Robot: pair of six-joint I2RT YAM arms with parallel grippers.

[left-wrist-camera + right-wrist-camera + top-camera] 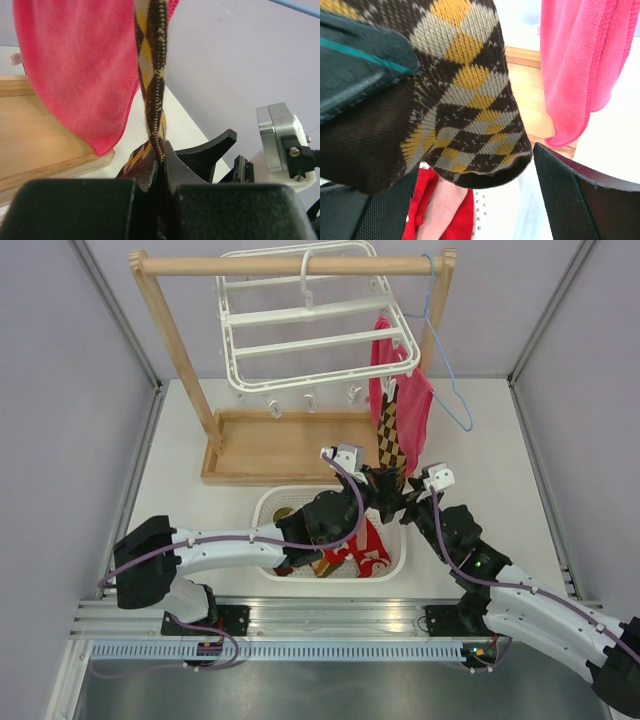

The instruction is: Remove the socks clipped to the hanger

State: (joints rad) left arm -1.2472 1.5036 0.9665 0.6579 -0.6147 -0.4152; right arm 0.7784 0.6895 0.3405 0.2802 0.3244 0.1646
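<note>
Top external: the diamond sock point(391, 435) hangs with its long axis vertical. Its upper end is by the right corner of the hanger point(310, 330), and its lower end points down into the left hand point(383, 482). The pink-red cloth point(415, 405) is behind the sock's top, which is held by a white clip. The hanger is hooked on the wooden rack point(290, 265).

Arm pose: the left arm reaches forward and to its right over the basket point(268, 505). The right arm is bent at the elbow and reaches forward and left. The right hand point(408, 490) is just beside the left one.

Left wrist: the hand is clenched on the sock, which is seen edge-on rising straight from the pinch. The cloth hangs above and left of the hand, and a small tag point(15, 59) on its edge is too blurred to read.

Right wrist: the hand is released, with its fingers point(585, 195) spread on either side of the sock's rounded lower end. Red socks point(427, 200) lie below it in the basket.
</note>
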